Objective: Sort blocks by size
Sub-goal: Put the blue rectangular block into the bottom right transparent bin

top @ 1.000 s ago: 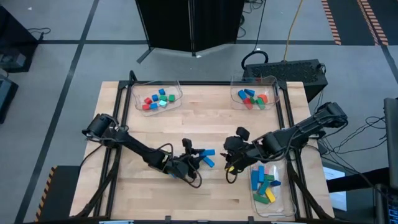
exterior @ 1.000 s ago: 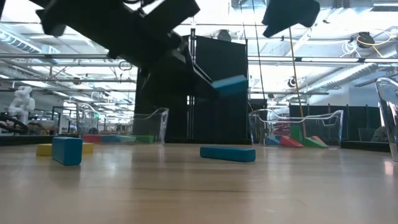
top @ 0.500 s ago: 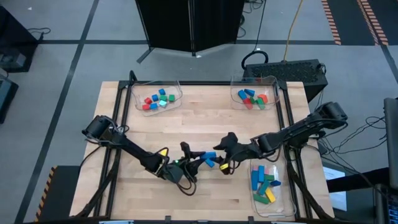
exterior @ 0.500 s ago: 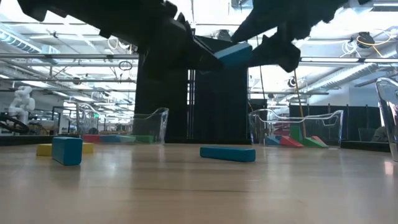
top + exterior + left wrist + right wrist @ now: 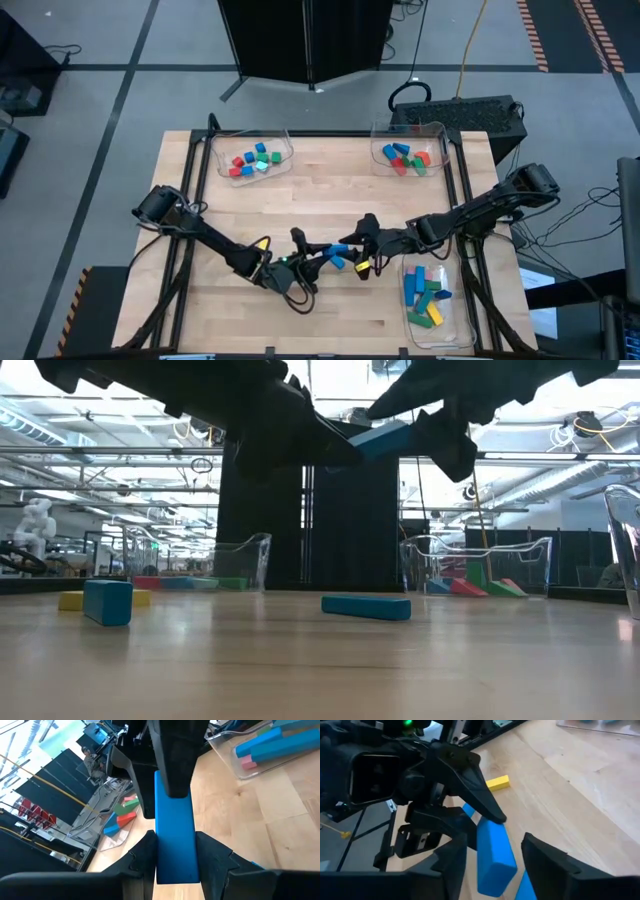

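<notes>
Mostly sorted: three trays (image 5: 441, 318) filled. Left pincer (image 5: 173, 852) pinches a blue bar (image 5: 173, 840); right pincer (image 5: 495, 852) spread around it. Three blocks (image 5: 108, 601) left on tabletop (image 5: 330, 195).

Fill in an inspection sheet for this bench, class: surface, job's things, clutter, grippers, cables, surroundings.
Surface: wooden table, bare in the middle.
Job's things: blue bar held in the air between both arms; another blue bar lying flat; blocks in three clear trays.
Clutter: nothing seen.
Grippers: left gripper shut on the bar; right gripper with fingers around its other end, not yet closed.
Cables: yellow cable on the floor.
Surroundings: dark cabinet.
</notes>
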You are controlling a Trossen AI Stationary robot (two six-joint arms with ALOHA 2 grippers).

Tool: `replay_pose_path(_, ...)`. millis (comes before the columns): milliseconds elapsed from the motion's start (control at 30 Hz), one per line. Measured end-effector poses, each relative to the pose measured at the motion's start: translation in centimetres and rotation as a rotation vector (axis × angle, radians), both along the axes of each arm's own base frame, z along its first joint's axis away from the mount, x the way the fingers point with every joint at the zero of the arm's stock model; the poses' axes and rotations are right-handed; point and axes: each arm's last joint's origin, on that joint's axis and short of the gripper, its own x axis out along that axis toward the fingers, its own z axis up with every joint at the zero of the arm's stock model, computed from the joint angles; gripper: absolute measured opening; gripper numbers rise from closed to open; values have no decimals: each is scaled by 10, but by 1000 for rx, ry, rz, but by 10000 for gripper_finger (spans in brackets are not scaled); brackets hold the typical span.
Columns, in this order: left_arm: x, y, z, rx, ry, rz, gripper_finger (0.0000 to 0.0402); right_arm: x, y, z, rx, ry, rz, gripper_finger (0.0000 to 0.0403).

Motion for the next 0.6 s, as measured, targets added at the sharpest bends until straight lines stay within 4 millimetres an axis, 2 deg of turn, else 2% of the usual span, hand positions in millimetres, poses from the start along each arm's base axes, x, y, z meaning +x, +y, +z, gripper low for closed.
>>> replay_pose_path(300,0,0,0,-5,-5,6,109,0,0,0,23,6,16,118)
replay_pose_path(600,0,0,1,-1,-10,13,109,0,0,-1,9,19,20,72)
